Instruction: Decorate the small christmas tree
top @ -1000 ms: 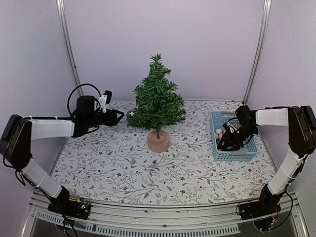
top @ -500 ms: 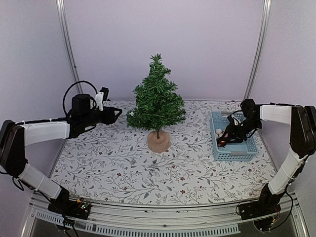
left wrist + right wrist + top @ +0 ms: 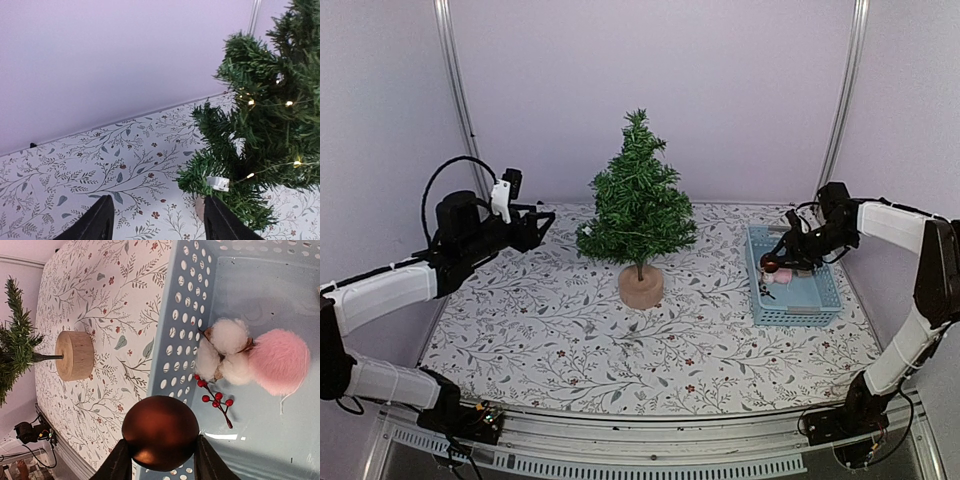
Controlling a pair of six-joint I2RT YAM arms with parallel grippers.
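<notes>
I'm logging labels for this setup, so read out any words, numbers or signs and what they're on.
No text can be read.
The white tag on the tree: too small and blurred to read.
The basket, ball and table: no lettering visible.

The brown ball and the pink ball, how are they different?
The brown ball is smooth and shiny; the pink ball is fluffy. The brown ball is pinched between the right arm's fingers, up by the blue basket's edge; the pink ball lies loose inside the basket, beside white cotton puffs. The brown ball is dark, the pink ball pale. Both are round.
</notes>
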